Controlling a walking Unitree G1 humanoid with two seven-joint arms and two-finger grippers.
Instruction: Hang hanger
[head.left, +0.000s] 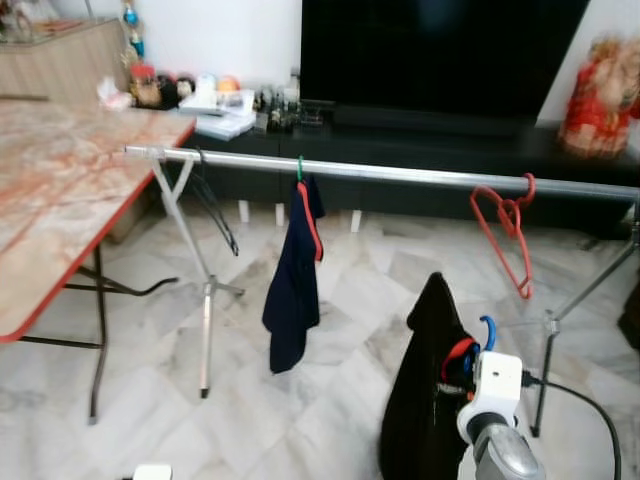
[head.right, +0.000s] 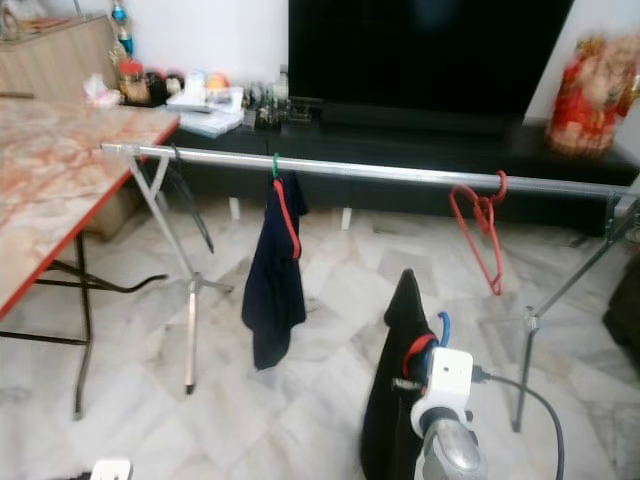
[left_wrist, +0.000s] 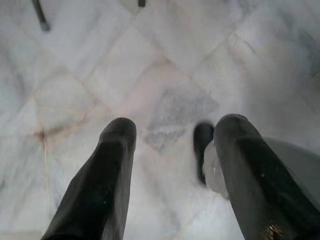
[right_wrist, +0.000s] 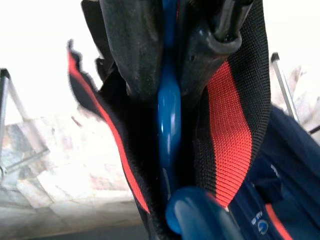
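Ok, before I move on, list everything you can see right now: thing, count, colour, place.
Rail: one, silver, on crossed legs across the room.
Black hanger: one, empty, near the rail's left end.
Navy garment: one, on a red hanger with a green hook, mid rail.
Red hanger: one, empty, right part of the rail.
Black garment: one, red trim, on a blue hanger, below the rail.
Table: one, marble pattern with red edge, left.
TV: one, black, on a low black cabinet behind the rail.
Figurine: one, red and gold, far right on the cabinet.
Small items: several, mixed colours, blurred, cabinet's left end.
Floor: pale marble tiles.
Left gripper: jaws open, over the floor.
Right gripper: jaws shut on the blue hanger.
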